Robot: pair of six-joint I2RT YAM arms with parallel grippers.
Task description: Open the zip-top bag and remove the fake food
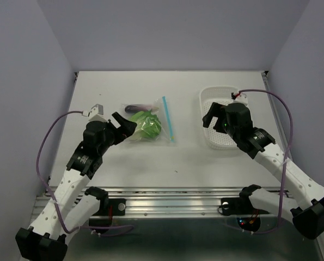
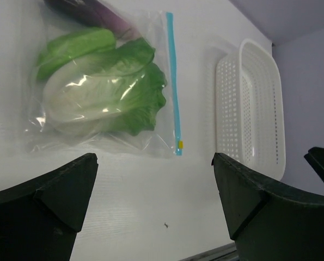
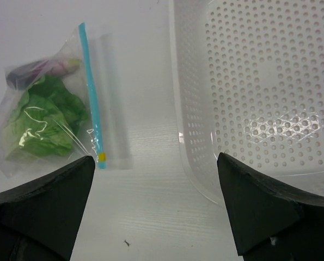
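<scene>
Left of the basket (image 1: pixel 203 103): the zip-top bag (image 1: pixel 151 131) lies flat on the worktop (image 1: pixel 123 168), well apart from the basket.
Zip strip (image 2: pixel 173 81): a thin blue-teal line along the bag edge that faces the basket. A small yellow bit (image 2: pixel 179 143) sits at its near end, and I cannot tell from my views whether that is a slider or only a mark.
Fake food: the green-and-white cabbage piece (image 2: pixel 102 92) fills most of the bag. The dark purple piece (image 2: pixel 85 11) lies past it at the far end. Both bunch toward the side away from the basket.
Left gripper (image 1: pixel 126 124): spread wide and holding nothing, at the bag edge farthest from the basket. My wrist view shows the bag ahead of the fingers, not between them.
Right gripper (image 1: pixel 212 117): also spread wide and empty, hanging over the basket's bag-side rim.
Handling: I judge the bag light, thin and slick. The crinkly film should buckle and skate across the worktop rather than resist a pull. The toys look hard and light and are likely to shift inside.
Where to hold: I would pinch the flat film just beside the zip strip, on the basket side, where no food lies under it. I would take one lip in each gripper. A pinch on the bulge would only catch cabbage through plastic.
</scene>
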